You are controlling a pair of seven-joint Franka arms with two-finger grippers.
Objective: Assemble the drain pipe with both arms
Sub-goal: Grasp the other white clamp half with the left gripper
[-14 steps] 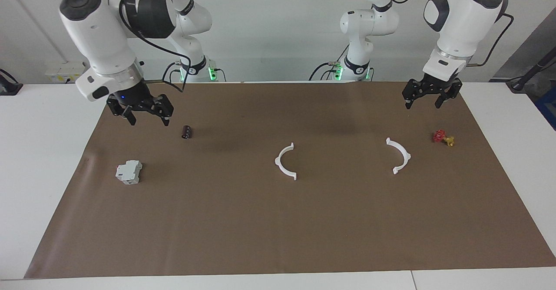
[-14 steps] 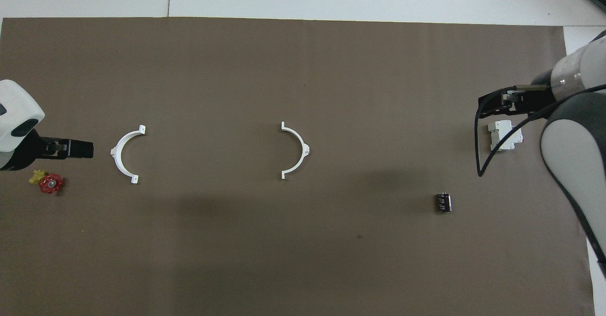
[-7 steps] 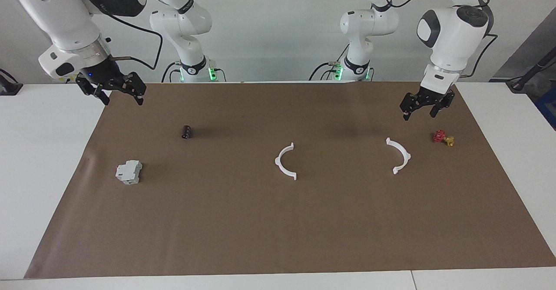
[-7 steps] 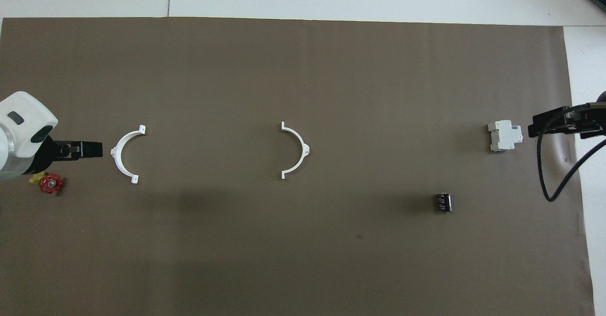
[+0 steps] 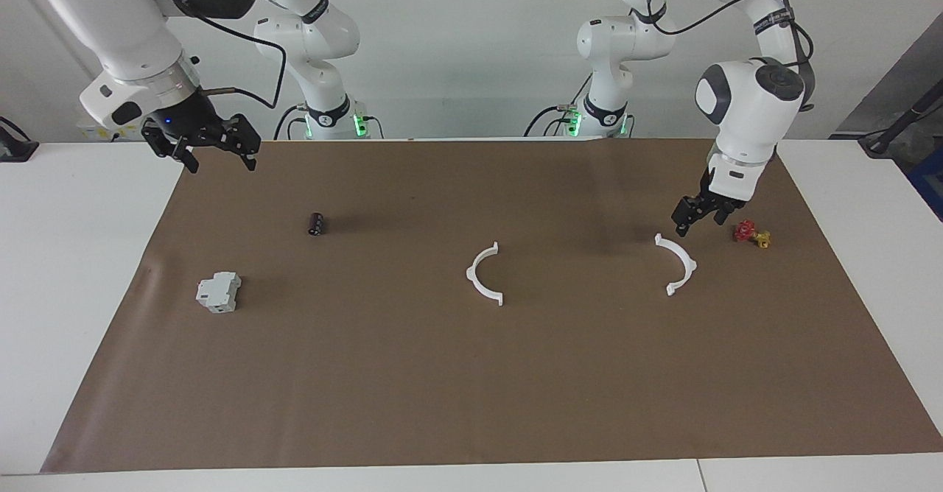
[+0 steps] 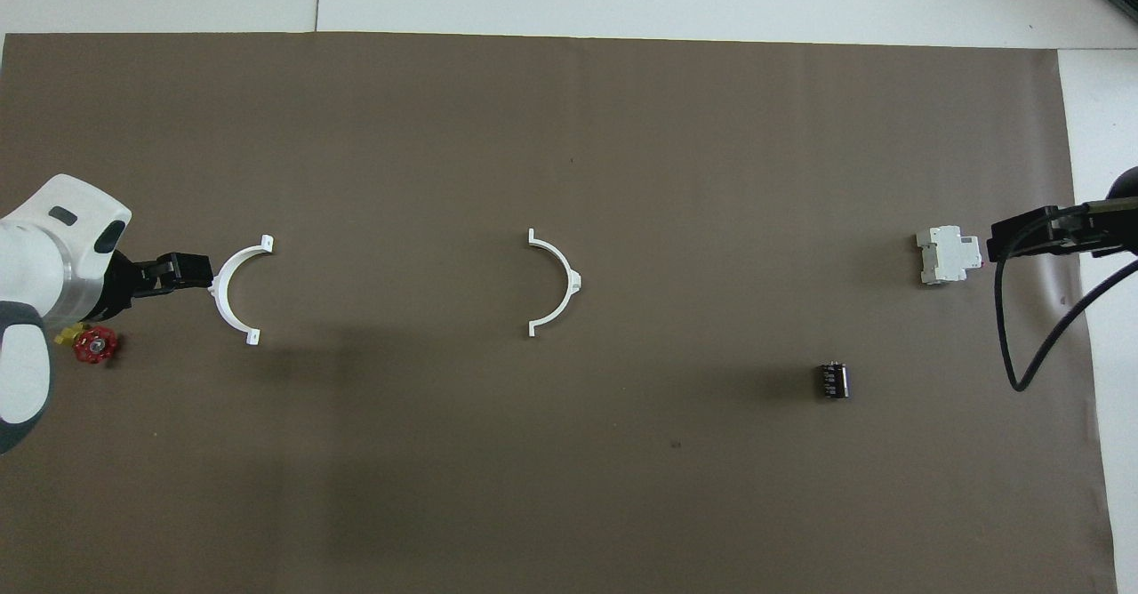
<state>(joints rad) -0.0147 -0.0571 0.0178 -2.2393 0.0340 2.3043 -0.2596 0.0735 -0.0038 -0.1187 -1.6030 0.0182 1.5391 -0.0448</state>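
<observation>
Two white pipe halves (image 5: 486,277) (image 5: 676,264) lying flat on the brown mat (image 5: 471,389) on the table, well apart, curved backs facing away from each other. Not joined yet. Left claw (image 5: 695,219) low, just beside the half at the left arm's end, open wide and holding nothing. Red-and-yellow valve piece (image 5: 751,234) close by. Right claw (image 5: 214,155) up high over the mat's edge, open, empty, waiting. Step in hand, by the look of it: reaching for the first half. Next: drop down gently, pinch the thin curve, miss the valve.
</observation>
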